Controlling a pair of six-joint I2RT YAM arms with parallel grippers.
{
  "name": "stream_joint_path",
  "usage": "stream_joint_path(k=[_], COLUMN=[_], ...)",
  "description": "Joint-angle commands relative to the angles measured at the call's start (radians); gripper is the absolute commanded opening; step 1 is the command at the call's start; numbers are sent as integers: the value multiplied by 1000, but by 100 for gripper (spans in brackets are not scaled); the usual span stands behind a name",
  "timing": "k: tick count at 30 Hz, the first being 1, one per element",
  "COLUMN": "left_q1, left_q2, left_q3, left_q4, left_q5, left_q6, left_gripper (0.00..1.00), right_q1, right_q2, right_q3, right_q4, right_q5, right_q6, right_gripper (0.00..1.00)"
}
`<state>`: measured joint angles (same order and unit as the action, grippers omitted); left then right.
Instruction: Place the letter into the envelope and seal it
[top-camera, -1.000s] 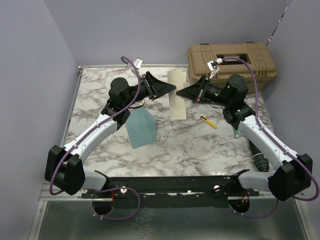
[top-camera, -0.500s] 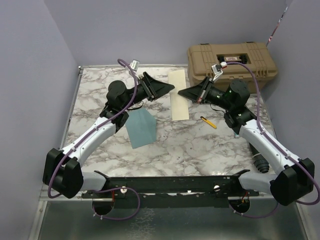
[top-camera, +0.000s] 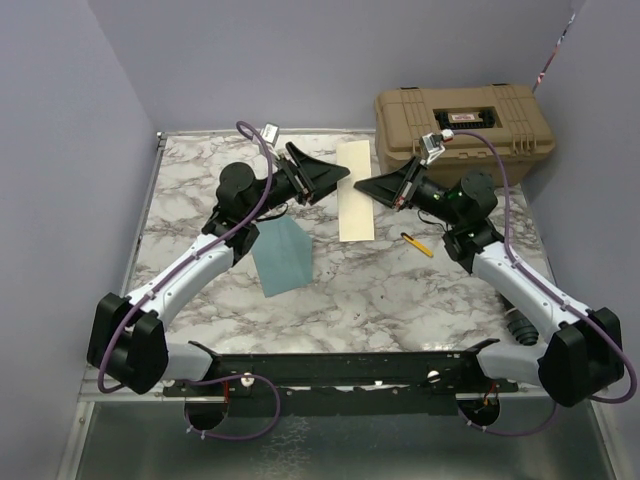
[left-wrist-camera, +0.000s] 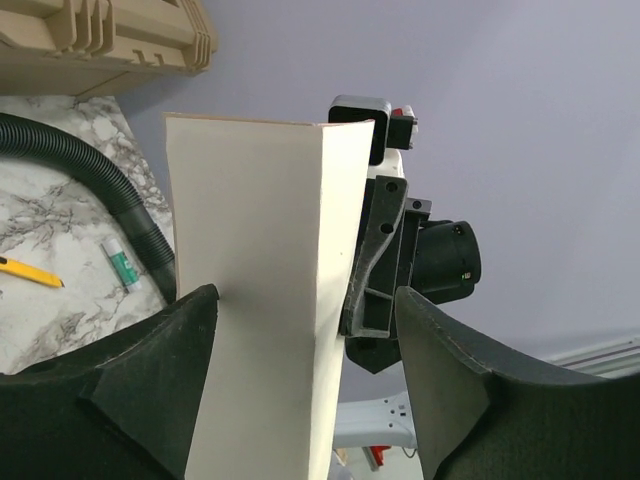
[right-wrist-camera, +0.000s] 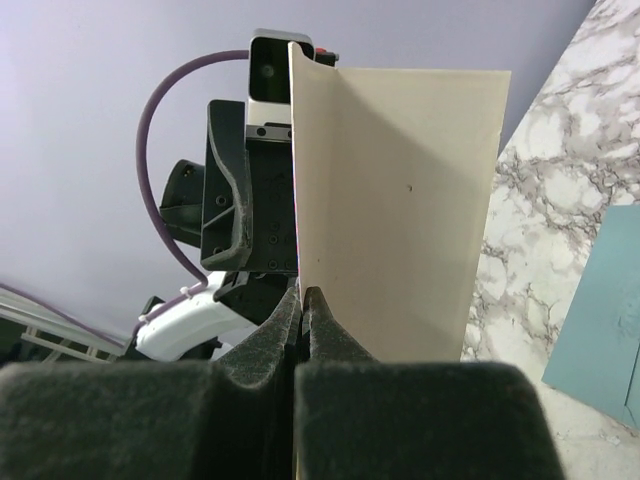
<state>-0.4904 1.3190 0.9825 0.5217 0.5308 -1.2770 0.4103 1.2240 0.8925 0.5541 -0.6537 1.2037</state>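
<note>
Where the work is laid out: one marble-patterned table (top-camera: 400, 290), with the arm bases at its near edge
Case: one tan hard case (top-camera: 465, 125), at the far right corner
Arms: two, both reached over the far half of the table, tips brought together at the letter
Hose: one black ribbed hose (left-wrist-camera: 90, 180), lying by the right side
Letter: one (top-camera: 355, 215), held in the air between the two grippers, bent along its length into a V with the cream back shown; well apart from the envelope
Envelope: one, teal (top-camera: 283, 257), flat on the table just beside the left forearm; whether its flap is open cannot be told
Left gripper (top-camera: 335, 175): released, its jaws spread to either side of the bent sheet and not clamped on it
Right gripper (right-wrist-camera: 303, 310): clenched on the letter, one edge pinched between the fingers
Step in hand: judged to be a re-grip of the sheet so the fold can be pressed
Done well: the right pinch should not be let go until both layers are caught by the left jaws; the long edges should be matched first, so a slim, untwisted fold is made that the envelope can take
Pen: one, yellow (top-camera: 418, 244), on the table near the right arm
Tube: one small white-and-green tube (left-wrist-camera: 120, 265), beside the hose
</note>
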Motion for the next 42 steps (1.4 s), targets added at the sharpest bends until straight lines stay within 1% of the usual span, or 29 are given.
stream_joint_path(k=[1,2,5,8,15,19,24,26,27,28,30,32,33,35,39,42], left_q1=[-2,-2,-3,-4,-3,-4,-2,-2,-2,-2,-2,-2,-2,-2,-2,-2], left_q2=[23,27,29,26,23,23,23,24,25,25,22,18,16,14,20,19], left_q3=[9,16,34,43,29,27,43,47,50,55,64,77,82,93,126,146], left_q4=[-5,-6,-6,-6,-6,-27,-88,-99,-106,-114,-137,-164,-176,-188,-187,-164], left_q5=[7,13,20,18,8,-5,-18,-18,-20,-20,-24,-26,-25,-15,46,98], left_q6=[-15,-19,-21,-20,4,40,95,107,113,121,141,164,174,183,174,157], left_gripper=[73,72,63,51,29,19,11,4,0,0,0,0,0,0,0,0], right_q1=[-2,-3,-2,-2,-2,-2,-3,-2,-2,-2,-3,-2,-2,-3,-3,-2], right_q2=[29,36,55,64,74,75,69,69,68,66,52,26,11,-17,-47,-35], right_q3=[0,-4,-4,17,56,61,70,77,85,94,117,139,149,166,173,171], right_q4=[54,65,50,-30,-144,-138,-149,-162,-187,-212,-271,-328,-355,-408,-503,-483], right_q5=[-48,-55,-59,-46,-28,-35,-36,-38,-39,-40,-33,-24,-24,-25,22,28], right_q6=[19,22,19,-26,-80,-72,-77,-86,-97,-113,-156,-208,-239,-301,-391,-388], right_gripper=[1,0,1,1,1,1,1,1,6,13,32,49,56,67,77,80])
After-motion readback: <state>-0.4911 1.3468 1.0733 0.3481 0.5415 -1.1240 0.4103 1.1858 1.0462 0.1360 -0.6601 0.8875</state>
